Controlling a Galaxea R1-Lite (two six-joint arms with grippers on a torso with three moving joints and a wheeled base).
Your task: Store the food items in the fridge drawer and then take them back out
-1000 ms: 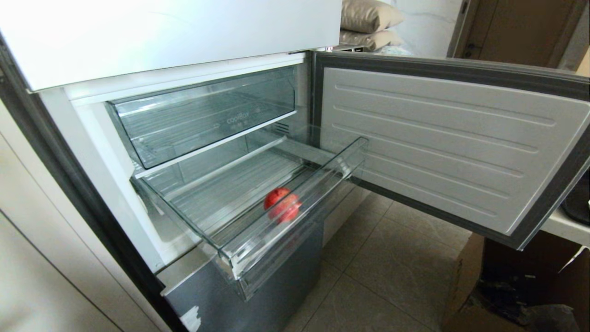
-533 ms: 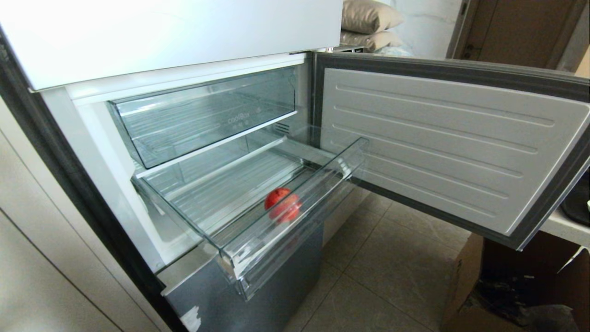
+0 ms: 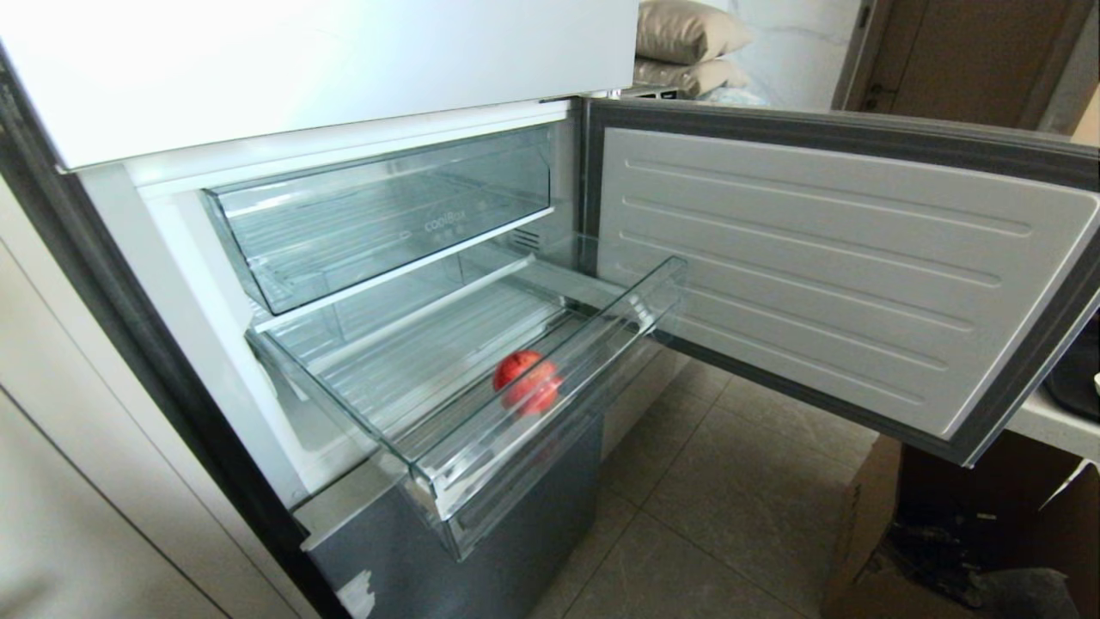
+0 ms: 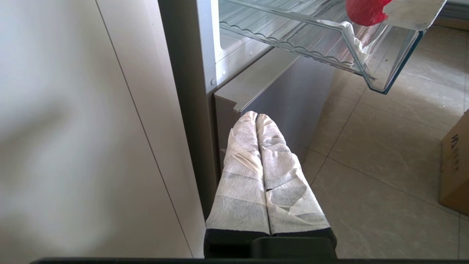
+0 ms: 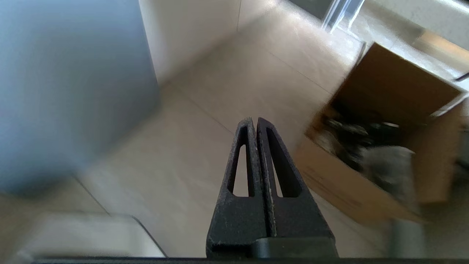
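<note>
Fridge drawer point(image 3: 481, 464) is pulled out of the fridge, w/ its thick front lip over the tiled floor point(image 3: 730, 516). Red fruit point(image 3: 526, 382) lies inside drawer, near the front lip, about mid-width. Above the drawer sits a deeper clear drawer point(image 3: 378, 223) w/ faint lettering, pushed in. Fridge door point(image 3: 825, 275) stands wide open to the drawer's right.

Neither arm shows in head view. Left hand point(image 4: 256, 116): white-wrapped fingers point(image 4: 240, 172) pressed together, closed, holding nothing; it sits low, below the drawer, by the grey lower fridge front point(image 4: 278, 95). In that view the fruit point(image 4: 364, 11) is seen over the drawer's side rim, w/ white tape scraps point(image 4: 351, 35) at the drawer's front corner.

Right hand point(image 5: 254, 120): black fingers closed, empty, over the floor point(image 5: 220, 95) well away from the drawer, near an open cardboard box point(image 5: 384, 146).
</note>
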